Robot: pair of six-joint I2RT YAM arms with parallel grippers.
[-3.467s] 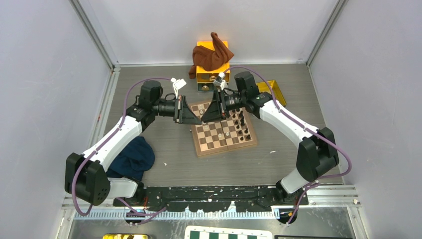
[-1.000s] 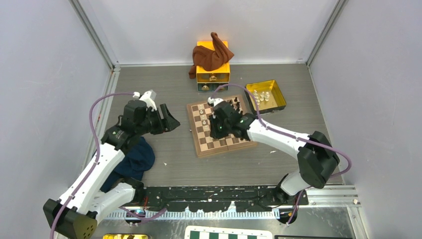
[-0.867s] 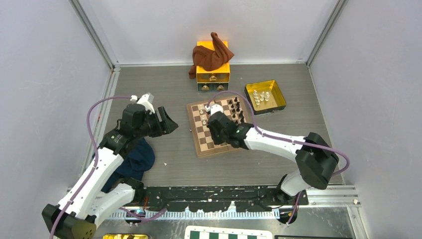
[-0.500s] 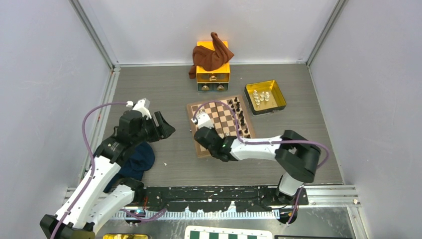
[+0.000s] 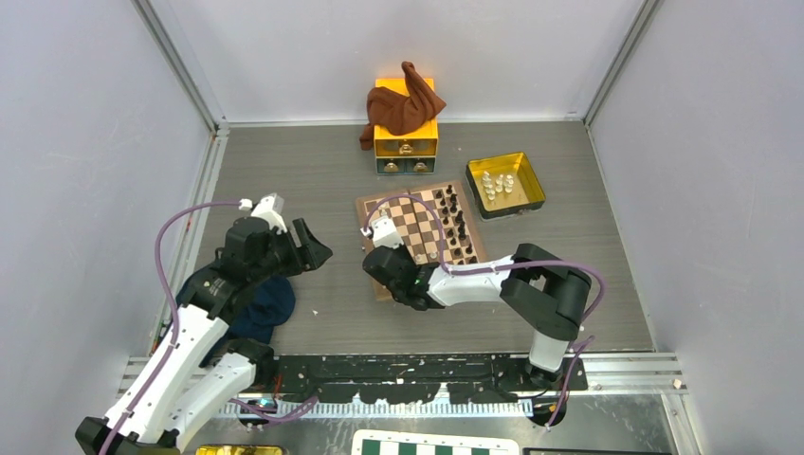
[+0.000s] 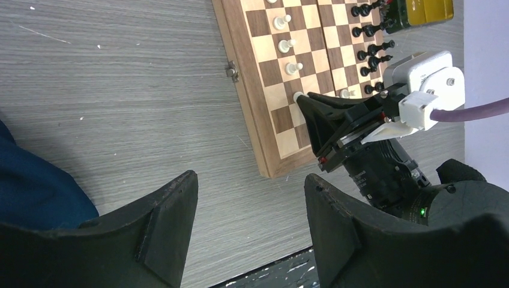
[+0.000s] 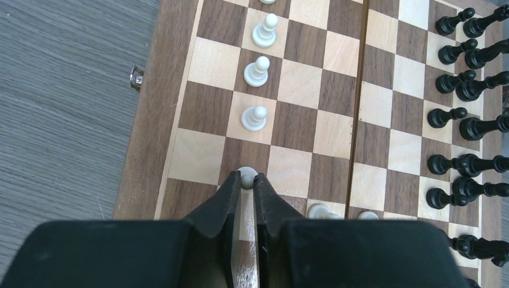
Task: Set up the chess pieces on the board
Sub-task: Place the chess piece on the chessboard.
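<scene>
1. Cream-white, the pawn (image 7: 246,175) sits pinched between the narrowed fingers of the right claw (image 7: 246,180), over a dark square near the board's clasp-side edge. Whether its base touches the wood cannot be told.
2. The board (image 7: 157,120), dark brown and tan squares inside a light wood border with a small metal clasp (image 7: 137,77), lies mid-table (image 5: 313,180), just in front of an orange drawer box (image 5: 406,144) draped with a brown cloth (image 5: 403,106).
3. Four more white pieces (image 7: 257,72) stand upright in one line with the held one, each on its own square and well apart.
4. Two further white pieces (image 7: 321,211) show only their tops beside the claw's fingers.
5. The dark pieces (image 7: 462,117) crowd two rows along the opposite edge, close together.
6. The left claw (image 6: 251,180) hangs spread wide and empty above bare table beside the board, with a blue cloth (image 6: 36,186) just next to it.
7. A yellow tray (image 5: 523,169) near the board's far right corner holds a few white pieces.
</scene>
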